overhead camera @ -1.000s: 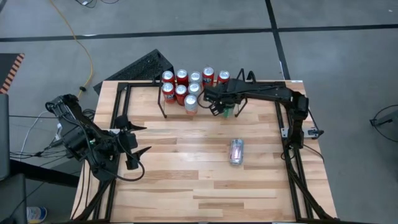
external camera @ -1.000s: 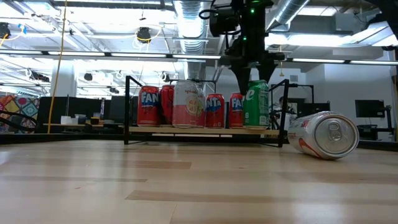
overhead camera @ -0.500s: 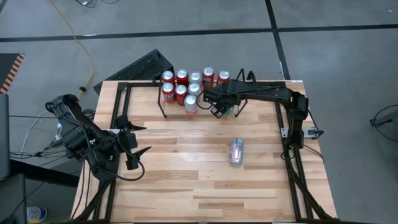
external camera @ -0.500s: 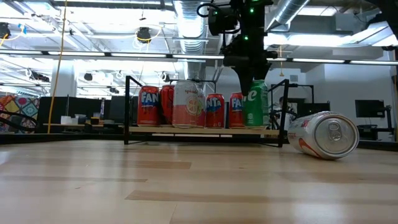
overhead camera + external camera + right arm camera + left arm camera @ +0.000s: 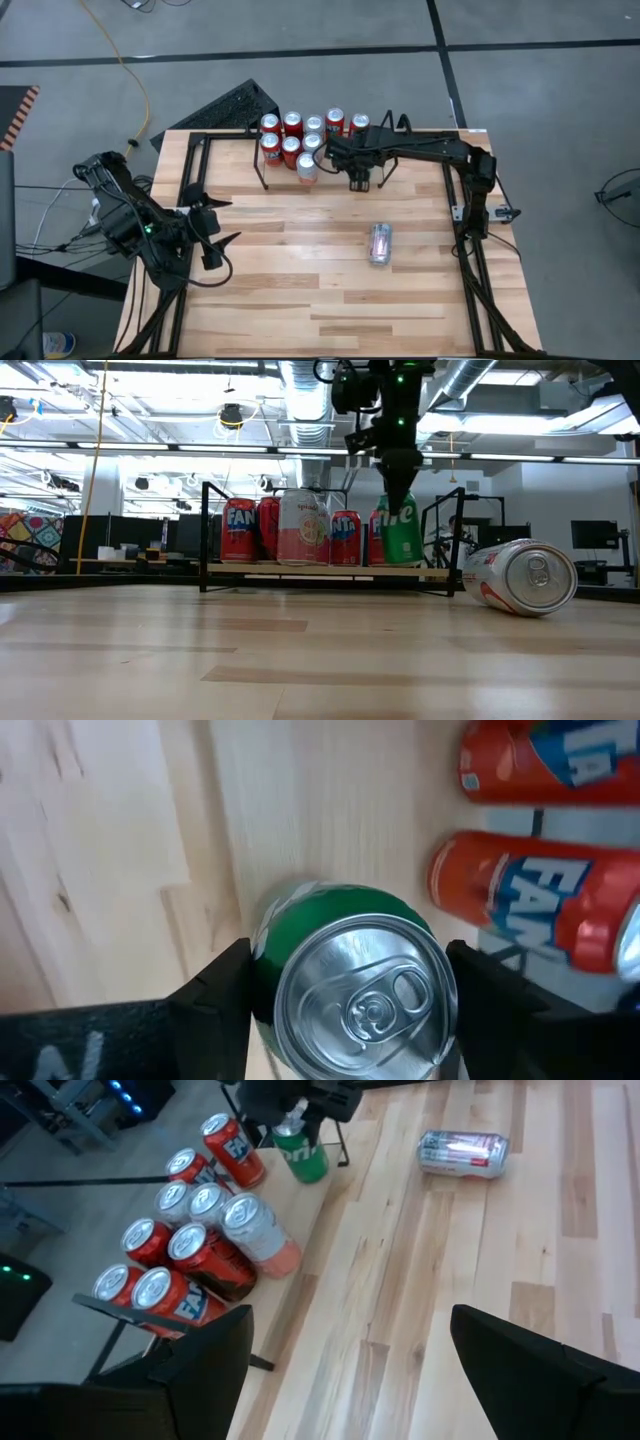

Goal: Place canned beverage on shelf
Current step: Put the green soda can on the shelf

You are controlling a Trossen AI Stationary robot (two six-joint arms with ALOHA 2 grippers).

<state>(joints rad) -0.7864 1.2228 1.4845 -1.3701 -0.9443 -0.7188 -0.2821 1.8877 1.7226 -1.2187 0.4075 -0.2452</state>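
The green can [image 5: 350, 985] sits between the right gripper [image 5: 345, 990]'s two dark fingers [image 5: 215, 985], one pressed to each side of it, so the fingers are clamped on its body near the top. In the low view the green can [image 5: 401, 530] is tilted, its top leaning toward the red cans [image 5: 240, 530], with its base at the wooden deck of the shelf [image 5: 320, 571]; whether the base rests flat or only on an edge cannot be made out. It stands at the shelf's end nearest the right arm, just beside the red Fanta cans [image 5: 292, 135] and a pale pink-and-white can [image 5: 307, 166] at the front of the group.

From above, the right gripper [image 5: 358, 172] covers the green can almost wholly. In the left wrist view the green can [image 5: 303, 1152] shows under the dark right arm, its top hidden by it.

The left gripper [image 5: 215, 235] hangs over the bench [image 5: 300, 300] at its left edge, well apart from the shelf, its fingers [image 5: 530, 1365] spread apart around nothing.

A silver can [image 5: 381, 243] lies on its side on the bench, apart from the shelf; its label is too small to read
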